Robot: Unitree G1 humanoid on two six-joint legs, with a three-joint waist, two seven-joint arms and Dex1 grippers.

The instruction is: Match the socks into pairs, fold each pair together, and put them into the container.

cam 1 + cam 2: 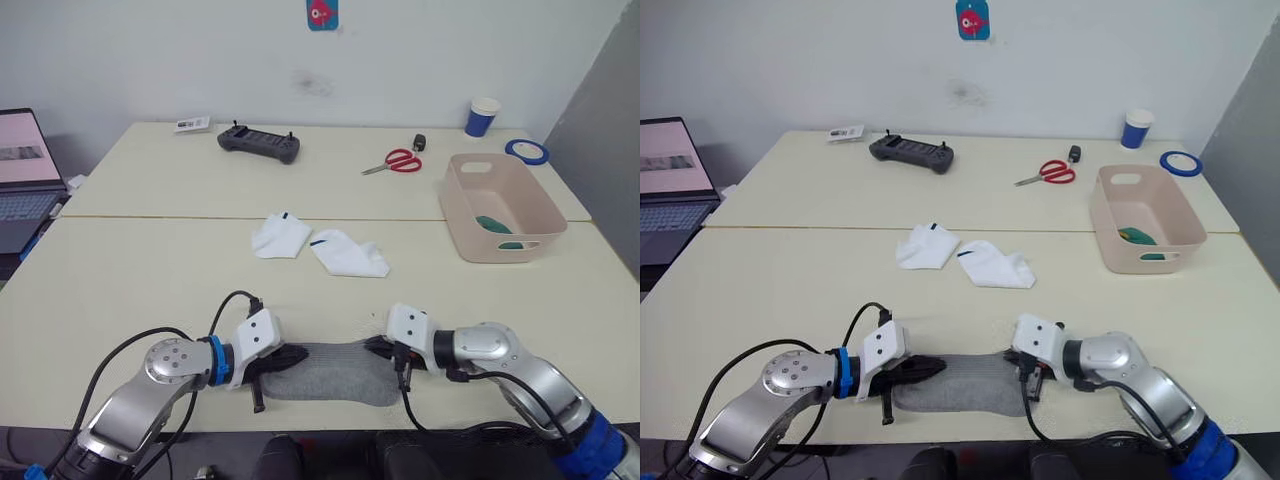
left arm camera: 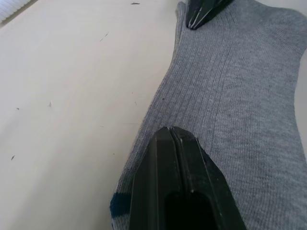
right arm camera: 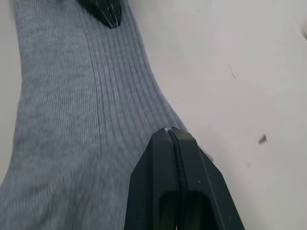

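A: How do the two grippers stand?

B: The left gripper [image 2: 170, 130] has its two black fingers pressed together with no gap, the tips lying on the cuff end of a grey sock [image 1: 335, 372], close to a small dark-blue mark [image 2: 116, 206]. I cannot tell whether any cloth is caught between them. The right gripper [image 3: 169, 131] is the same at the opposite end: fingers closed tight, tips on the ribbed fabric near its edge, and again no way to say whether cloth is pinched.

A: And how does the sock lie?

B: Flat and stretched lengthwise between the two grippers, near the front edge of the cream table [image 1: 130, 290]. It may be two grey socks stacked, but I can't tell.

A: Further out?

B: Two white socks [image 1: 318, 244] lie toward the middle of the table, side by side and touching or nearly so, each with a small dark-blue mark at the cuff. To the robot's right sits the pale pink tub [image 1: 455, 210], with something dark green [image 1: 492, 225] in the bottom.

A: Beyond that?

B: On the far table, red-handled scissors [image 1: 397, 161], a black handheld controller [image 1: 260, 144], a blue paper cup [image 1: 481, 117] and a roll of blue tape [image 1: 526, 151]. An open laptop [image 1: 24, 175] stands off to the robot's left.
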